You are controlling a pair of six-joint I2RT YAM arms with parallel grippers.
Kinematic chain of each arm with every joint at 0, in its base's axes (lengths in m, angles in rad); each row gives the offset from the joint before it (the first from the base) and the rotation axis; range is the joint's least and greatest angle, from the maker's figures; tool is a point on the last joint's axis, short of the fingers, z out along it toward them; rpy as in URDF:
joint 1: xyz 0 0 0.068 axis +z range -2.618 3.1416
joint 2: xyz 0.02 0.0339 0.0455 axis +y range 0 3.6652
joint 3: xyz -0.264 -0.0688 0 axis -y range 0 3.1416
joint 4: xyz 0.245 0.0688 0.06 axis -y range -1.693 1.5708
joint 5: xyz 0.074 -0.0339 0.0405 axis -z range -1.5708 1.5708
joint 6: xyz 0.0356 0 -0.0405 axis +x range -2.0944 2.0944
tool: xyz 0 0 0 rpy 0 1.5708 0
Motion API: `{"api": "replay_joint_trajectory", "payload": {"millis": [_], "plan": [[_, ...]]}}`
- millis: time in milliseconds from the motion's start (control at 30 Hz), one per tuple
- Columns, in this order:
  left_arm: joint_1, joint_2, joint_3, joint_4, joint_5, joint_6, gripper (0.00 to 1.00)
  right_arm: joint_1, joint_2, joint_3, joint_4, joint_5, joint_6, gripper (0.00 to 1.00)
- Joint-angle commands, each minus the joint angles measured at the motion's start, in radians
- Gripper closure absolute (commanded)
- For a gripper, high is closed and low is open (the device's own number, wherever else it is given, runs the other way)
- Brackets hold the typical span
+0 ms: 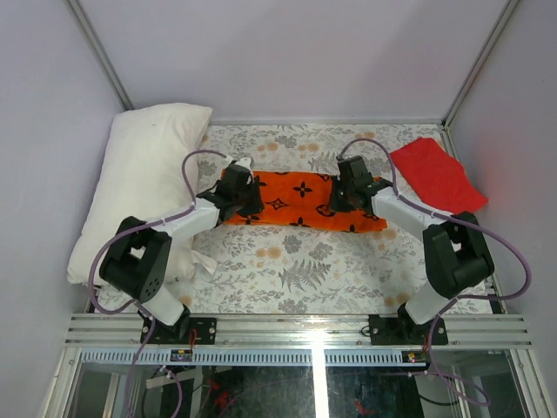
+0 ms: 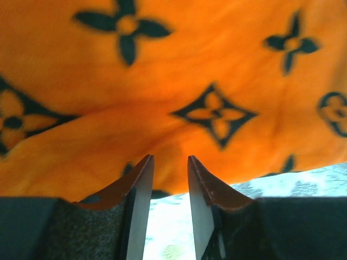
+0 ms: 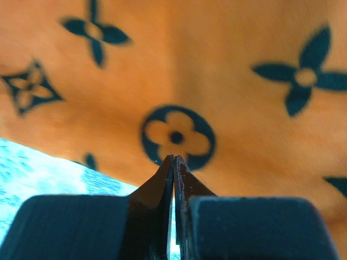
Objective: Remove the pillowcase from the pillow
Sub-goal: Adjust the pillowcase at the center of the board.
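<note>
At the table's [image 1: 287, 270] 9 o'clock edge lies the white pillow [image 1: 144, 187]. The orange pillowcase [image 1: 300, 202] lies flat at centre, off the pillow. The left pincer [image 2: 169, 158], narrowly spread, is above its 9 o'clock end. The right pincer [image 3: 173, 157], pressed together, is above its 3 o'clock part.

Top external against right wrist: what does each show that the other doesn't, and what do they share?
Only the top external view shows the white pillow lying uncovered at the left and the red cloth at the right. Only the right wrist view shows the right gripper with its fingers pressed together, tips at a black circle-flower motif near the fabric's edge. Both show the orange pillowcase on the floral table covering.
</note>
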Motion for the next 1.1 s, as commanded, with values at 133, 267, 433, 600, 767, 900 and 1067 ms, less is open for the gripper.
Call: {"api": "replay_joint_trajectory", "payload": {"millis": [133, 267, 433, 600, 767, 900, 1067], "plan": [[0.279, 0.026, -0.206, 0.192, 0.198, -0.088, 0.9, -0.277, -0.02, -0.289, 0.124, -0.131, 0.075, 1.0], [0.339, -0.081, -0.228, 0.149, 0.069, -0.09, 0.94, -0.371, -0.118, -0.365, 0.176, -0.125, 0.138, 1.0], [0.256, -0.223, -0.209, 0.124, -0.08, -0.088, 0.95, -0.336, -0.251, -0.334, 0.199, -0.088, 0.162, 1.0], [0.023, -0.142, -0.012, 0.114, -0.144, -0.058, 0.9, -0.174, -0.167, -0.138, 0.194, -0.07, 0.153, 1.0], [0.0, 0.067, 0.159, 0.166, 0.043, -0.086, 0.89, -0.13, 0.058, 0.061, 0.208, -0.249, 0.178, 1.0], [0.027, 0.221, 0.254, 0.165, 0.115, -0.101, 0.9, -0.135, 0.187, 0.132, 0.204, -0.297, 0.18, 1.0], [0.173, 0.323, 0.188, 0.259, 0.262, -0.162, 0.91, -0.232, 0.233, 0.038, 0.257, -0.327, 0.22, 1.0]]}}
